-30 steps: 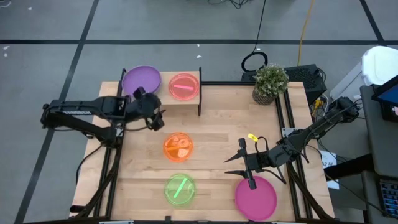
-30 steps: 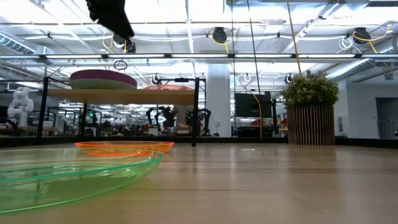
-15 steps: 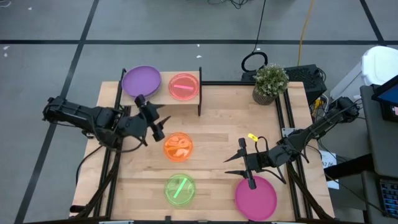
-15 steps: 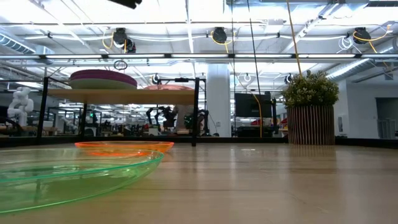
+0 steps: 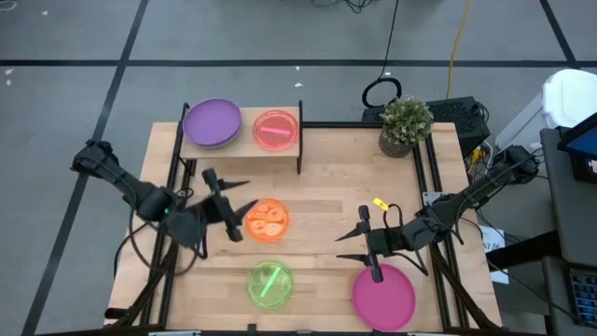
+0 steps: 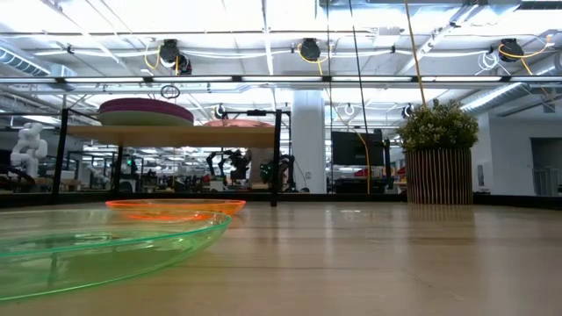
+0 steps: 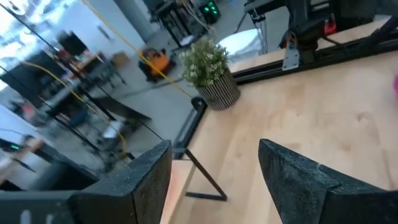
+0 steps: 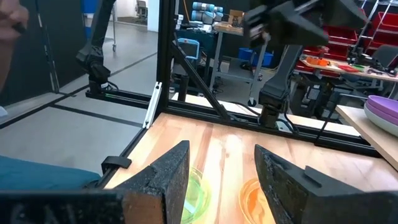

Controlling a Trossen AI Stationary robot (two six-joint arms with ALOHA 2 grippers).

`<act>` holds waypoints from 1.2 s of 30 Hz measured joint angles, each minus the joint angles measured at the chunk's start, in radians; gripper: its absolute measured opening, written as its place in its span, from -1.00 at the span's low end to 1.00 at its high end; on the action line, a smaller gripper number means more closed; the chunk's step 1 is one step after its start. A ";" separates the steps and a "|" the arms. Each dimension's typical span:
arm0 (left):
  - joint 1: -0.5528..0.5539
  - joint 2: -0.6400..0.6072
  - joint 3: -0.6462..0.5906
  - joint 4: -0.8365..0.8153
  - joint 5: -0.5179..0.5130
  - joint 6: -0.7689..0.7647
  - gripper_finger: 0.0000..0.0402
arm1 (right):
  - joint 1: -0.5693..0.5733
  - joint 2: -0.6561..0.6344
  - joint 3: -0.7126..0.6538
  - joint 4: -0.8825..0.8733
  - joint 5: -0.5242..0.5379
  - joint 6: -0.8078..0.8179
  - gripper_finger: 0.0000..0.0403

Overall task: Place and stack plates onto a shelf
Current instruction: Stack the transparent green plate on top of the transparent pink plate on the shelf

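The left tool (image 5: 235,199) hangs over the surface (image 5: 326,187) just beside the orange plate (image 5: 268,220), fingers spread wide and holding nothing; it is high above the table and points nearly level, though whether it is directly above the rim is hard to tell from overhead. Behind it, the shelf (image 5: 241,147) stands at the far left corner of the surface on thin black legs. A purple plate (image 5: 212,122) sits on its left half, slightly overhanging the edge, and a red-pink plate (image 5: 275,129) on its right half, so both spots are taken and further plates would have to be stacked on these. The purple one seems thick in the low view, possibly more than one plate. The orange plate is small and translucent, lying flat mid-surface; nearer the front edge lies a translucent green plate (image 5: 270,285) of similar size. Further right, the right tool (image 5: 357,237) waits with fingers parted and nothing between them, well above the larger, opaque magenta plate (image 5: 383,296) at the front right.
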 joint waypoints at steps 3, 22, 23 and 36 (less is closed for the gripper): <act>-0.035 0.036 0.000 0.066 -0.053 0.081 0.22 | 0.000 0.000 0.000 0.004 0.000 0.000 -0.18; -0.112 0.068 0.000 0.172 0.130 0.141 0.22 | 0.063 0.007 0.089 -0.173 0.163 0.109 -0.18; -0.112 0.068 0.000 0.172 0.132 0.141 0.22 | 0.079 0.012 0.114 -0.208 0.194 0.120 -0.18; -0.173 0.069 0.000 0.223 0.241 0.173 0.22 | 0.219 0.200 0.407 -0.774 0.287 0.495 -0.18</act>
